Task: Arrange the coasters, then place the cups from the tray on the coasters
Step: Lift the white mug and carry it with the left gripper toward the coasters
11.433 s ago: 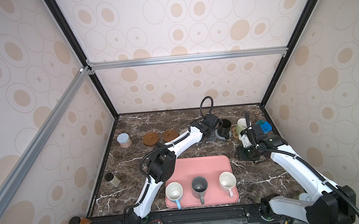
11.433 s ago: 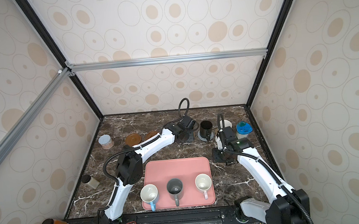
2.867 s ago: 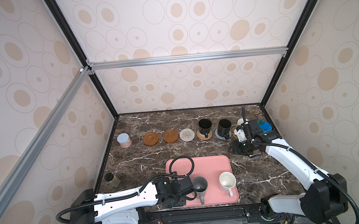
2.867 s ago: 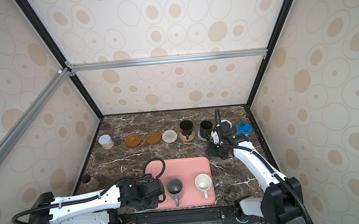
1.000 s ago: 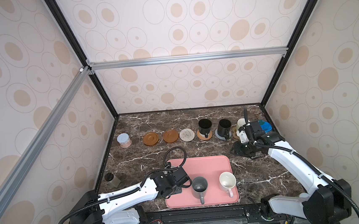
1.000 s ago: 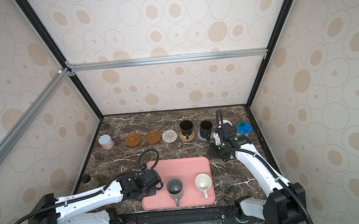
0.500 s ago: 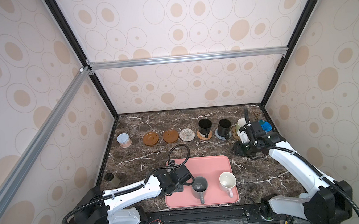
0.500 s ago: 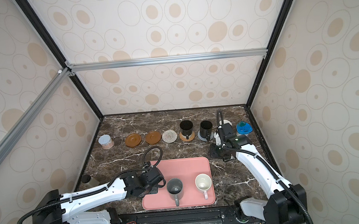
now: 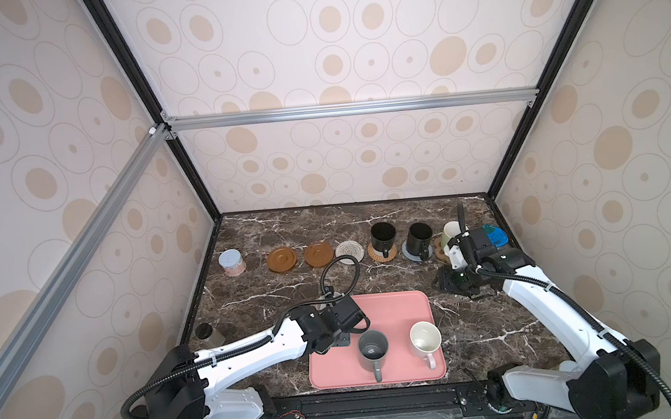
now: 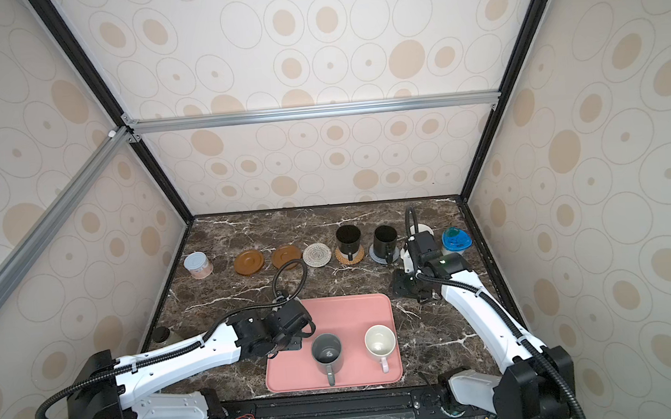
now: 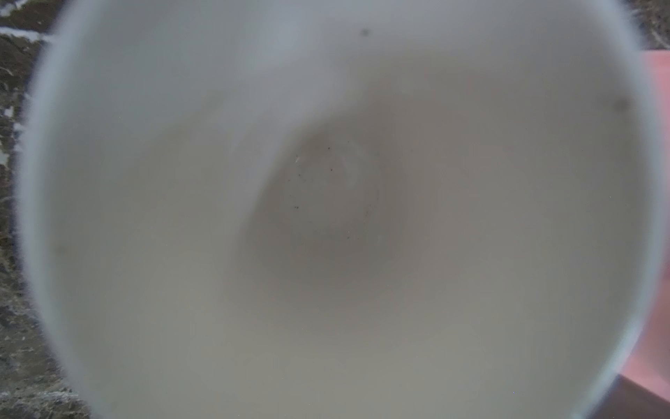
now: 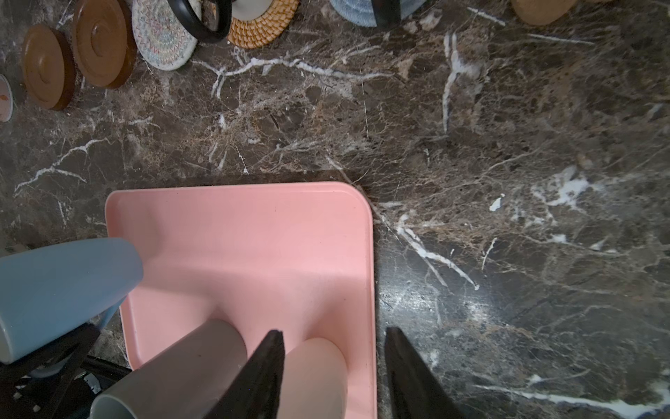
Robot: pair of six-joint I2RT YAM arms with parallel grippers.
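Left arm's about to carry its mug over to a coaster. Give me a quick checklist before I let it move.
1. Left tool shut on the blue-handled mug: ok.
2. Mug lifted clear of the tray rim: cannot tell.
3. Bare coaster waiting: ok. The cream woven coaster and both wooden discs hold nothing.
4. Grey mug apart from the held mug: ok, though close.
5. Right tool out of the way: ok. It is open and empty, off the tray's far right corner.
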